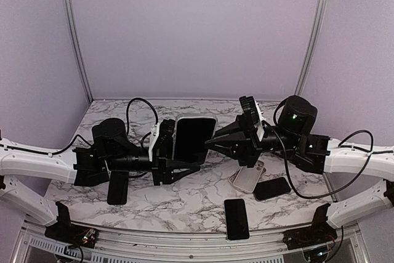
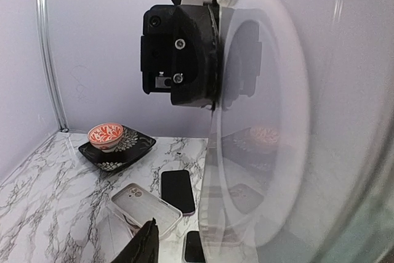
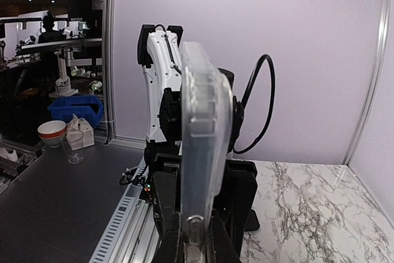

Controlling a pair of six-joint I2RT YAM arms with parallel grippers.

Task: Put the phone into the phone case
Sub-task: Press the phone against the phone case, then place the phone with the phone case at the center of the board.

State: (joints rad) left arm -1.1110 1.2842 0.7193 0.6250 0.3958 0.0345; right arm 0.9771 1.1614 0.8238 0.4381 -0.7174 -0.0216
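Marble table (image 1: 184, 207) beneath upright phone case (image 1: 196, 117); right gripper (image 1: 210, 141) clamped on case edge, left gripper (image 1: 184, 167) hold unclear. Press phone (image 1: 194, 141) corners in evenly, no twisting.

In the left wrist view the phone case (image 2: 271, 121) is blurred and cut off

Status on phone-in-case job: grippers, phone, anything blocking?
Right gripper shut on case edge. Left gripper at opposite edge, grip unclear. Phone looks in case, upright, off table. Nothing blocking seen.
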